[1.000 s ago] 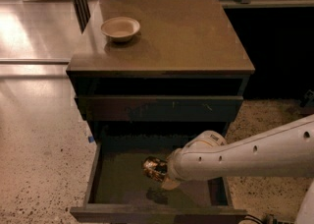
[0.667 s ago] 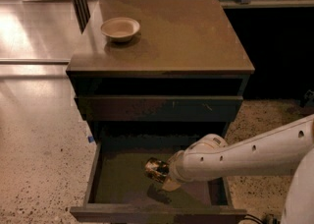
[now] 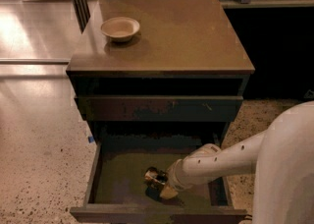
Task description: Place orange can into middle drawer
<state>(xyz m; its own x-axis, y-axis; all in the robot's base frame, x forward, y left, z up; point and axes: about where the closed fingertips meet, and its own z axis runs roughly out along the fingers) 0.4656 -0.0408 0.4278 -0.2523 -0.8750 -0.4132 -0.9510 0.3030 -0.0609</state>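
The orange can [image 3: 153,176], shiny with dark mottled print, is inside the open middle drawer [image 3: 115,181], just above its olive-brown floor near the middle. My gripper [image 3: 161,184] reaches into the drawer from the right and is shut on the can. The white arm [image 3: 221,161] crosses the drawer's right side and hides part of the floor there.
A beige bowl [image 3: 120,27] sits on the back left of the brown cabinet top [image 3: 186,31]. A closed dark drawer front with pale scratches [image 3: 162,108] is above the open drawer. Speckled floor [image 3: 39,159] lies to the left.
The gripper and the can have shifted lower. The arm's bulk now fills more of the right side of the view.
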